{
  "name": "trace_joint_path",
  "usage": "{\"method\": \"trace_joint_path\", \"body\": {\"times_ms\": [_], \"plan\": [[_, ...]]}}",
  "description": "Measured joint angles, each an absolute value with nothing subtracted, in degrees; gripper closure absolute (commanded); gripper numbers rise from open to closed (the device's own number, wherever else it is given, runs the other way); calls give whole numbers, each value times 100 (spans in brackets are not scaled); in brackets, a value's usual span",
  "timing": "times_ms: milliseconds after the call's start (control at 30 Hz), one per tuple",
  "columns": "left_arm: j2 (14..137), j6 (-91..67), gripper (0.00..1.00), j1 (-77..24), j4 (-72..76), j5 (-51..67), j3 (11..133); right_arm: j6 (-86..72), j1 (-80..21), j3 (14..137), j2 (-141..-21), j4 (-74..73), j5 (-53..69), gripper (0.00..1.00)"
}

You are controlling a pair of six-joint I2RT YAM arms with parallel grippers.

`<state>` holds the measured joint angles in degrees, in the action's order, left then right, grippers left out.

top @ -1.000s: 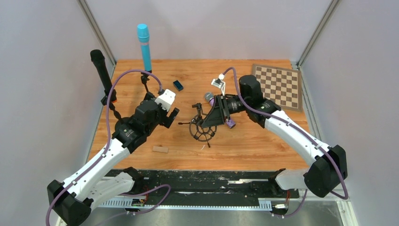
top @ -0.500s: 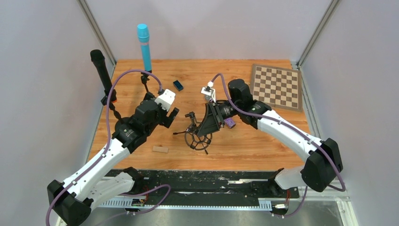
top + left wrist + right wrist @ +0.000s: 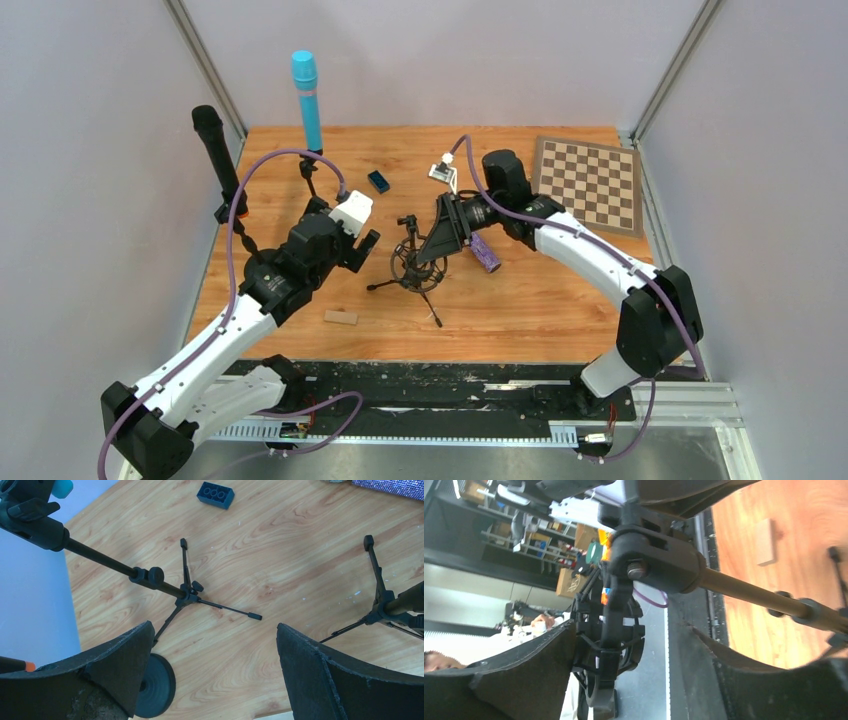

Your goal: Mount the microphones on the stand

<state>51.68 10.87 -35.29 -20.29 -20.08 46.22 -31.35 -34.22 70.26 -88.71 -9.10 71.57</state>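
Observation:
The black microphone (image 3: 215, 150) and the light blue microphone (image 3: 307, 95) stand upright in stands at the back left. The purple glitter microphone (image 3: 484, 252) lies on the table, under my right arm. A third tripod stand with a black shock mount (image 3: 410, 262) stands upright mid-table. My right gripper (image 3: 437, 238) is open around the mount (image 3: 616, 625); one finger (image 3: 524, 670) touches it and the other stands apart. My left gripper (image 3: 365, 248) is open and empty, left of that stand. In the left wrist view it (image 3: 214, 630) hovers over the table.
A blue brick (image 3: 379, 181) lies behind the stand and a small wooden block (image 3: 340, 317) lies near the front. A checkerboard (image 3: 590, 183) is at the back right. The blue microphone's tripod (image 3: 187, 592) and the black one's round base (image 3: 155, 685) show below my left gripper.
My right gripper moved left and toward the back. The shock-mount stand went from tilted over to upright. The left arm has not moved.

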Motion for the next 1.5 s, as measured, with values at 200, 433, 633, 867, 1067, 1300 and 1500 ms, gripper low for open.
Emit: {"method": "trace_joint_path", "body": {"times_ms": [200, 433, 633, 867, 1067, 1300, 1500], "plan": [[5168, 1090, 0, -3529, -2027, -2008, 4619, -2912, -2930, 7026, -8879, -961, 6615, 10], [5168, 1107, 0, -3529, -2027, -2008, 4617, -2659, -2757, 7026, -8792, -1129, 5900, 8], [5166, 1107, 0, -3527, -2027, -2003, 4617, -2032, -2832, 7072, -8226, -1955, 4770, 7], [5166, 1107, 0, -3529, -2027, -1968, 4617, -1304, -3863, 7102, -7561, -2827, 2781, 6], [5168, 1107, 0, -3527, -2027, -1935, 4617, -784, -5310, 7100, -7470, -3129, 858, 2], [5168, 1109, 0, -3527, -2027, -1885, 4617, -298, -6499, 7098, -7631, -3238, -1608, 0], [5168, 1109, 0, -3529, -2027, -1846, 4617, 32, -6925, 7085, -8110, -3260, -2596, 0]]}}
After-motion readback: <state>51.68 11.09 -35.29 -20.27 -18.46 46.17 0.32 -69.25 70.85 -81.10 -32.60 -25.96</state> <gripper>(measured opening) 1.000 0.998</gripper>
